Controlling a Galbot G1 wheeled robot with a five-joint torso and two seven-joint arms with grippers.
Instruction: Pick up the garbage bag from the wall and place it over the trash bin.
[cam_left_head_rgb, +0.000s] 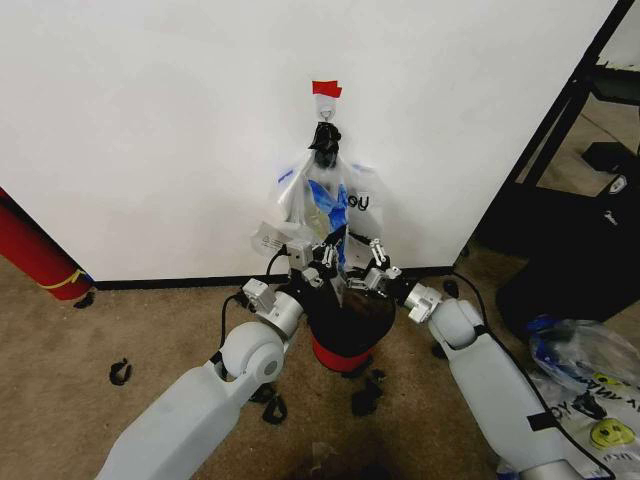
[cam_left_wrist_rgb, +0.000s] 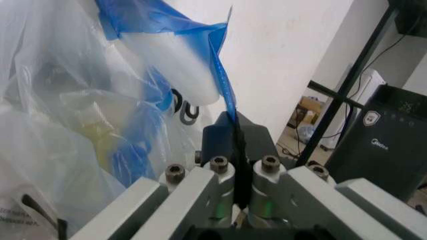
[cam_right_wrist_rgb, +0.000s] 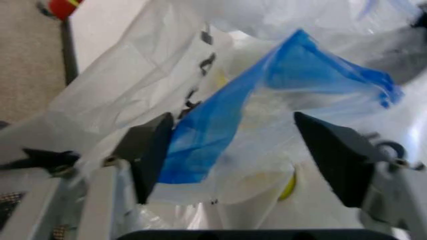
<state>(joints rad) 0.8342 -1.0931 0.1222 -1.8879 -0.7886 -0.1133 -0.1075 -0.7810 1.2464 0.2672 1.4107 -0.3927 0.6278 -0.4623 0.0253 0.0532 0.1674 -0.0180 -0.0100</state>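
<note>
The garbage bag (cam_left_head_rgb: 345, 205), thin whitish plastic with black print and blue tape strips, hangs against the white wall (cam_left_head_rgb: 150, 130) below a red tape piece with a hook (cam_left_head_rgb: 326, 90). My left gripper (cam_left_head_rgb: 322, 258) is shut on the edge of one blue taped handle (cam_left_wrist_rgb: 223, 75), which runs down between the fingers of the left gripper (cam_left_wrist_rgb: 235, 146). My right gripper (cam_left_head_rgb: 377, 262) is open, and another blue strip (cam_right_wrist_rgb: 220, 130) lies loose between the two fingers of the right gripper (cam_right_wrist_rgb: 240, 155). The black mesh trash bin (cam_left_head_rgb: 350, 318) with a red base stands directly below both grippers.
A black clip (cam_left_head_rgb: 323, 138) holds a bunch of like bags under the hook. A red roll with a yellow band (cam_left_head_rgb: 35, 255) leans at the left. A black rack (cam_left_head_rgb: 560, 130) and a dark appliance (cam_left_head_rgb: 585, 270) stand on the right. More bags (cam_left_head_rgb: 590, 400) and small black bits (cam_left_head_rgb: 120, 372) lie on the carpet.
</note>
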